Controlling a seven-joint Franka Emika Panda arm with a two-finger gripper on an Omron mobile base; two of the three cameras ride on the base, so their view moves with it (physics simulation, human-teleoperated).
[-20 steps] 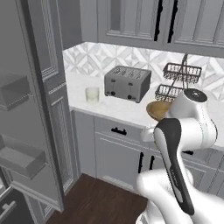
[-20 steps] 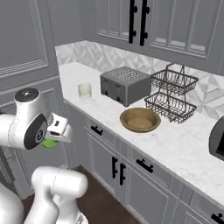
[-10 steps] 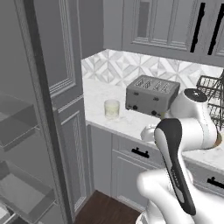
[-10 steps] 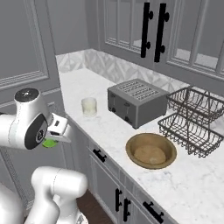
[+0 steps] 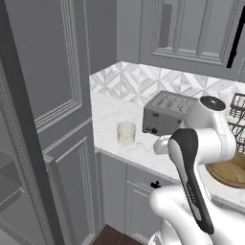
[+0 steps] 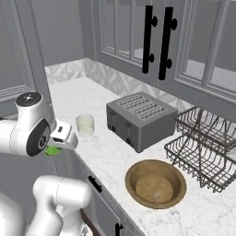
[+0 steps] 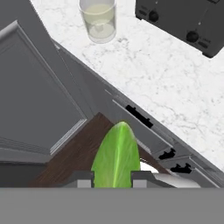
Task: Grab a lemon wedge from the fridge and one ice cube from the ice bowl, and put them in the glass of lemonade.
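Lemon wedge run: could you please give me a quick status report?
Claw shut on the small yellow-green lemon wedge. Short clear glass of pale lemonade upright on white marble counter, untouched. Dark grey toaster beside it; path looks open.

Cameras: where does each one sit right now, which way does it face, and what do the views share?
Left base view: behind the arm's left, looking forward and down at the counter; the white arm rises at lower right.
Right base view: behind the arm's right, facing the same counter; the arm is at lower left, the gripper holding the lemon wedge.
Hand view: on the hand, looking along the gripper down past the wedge at the counter edge and floor.
Shared: all three show the glass and toaster.
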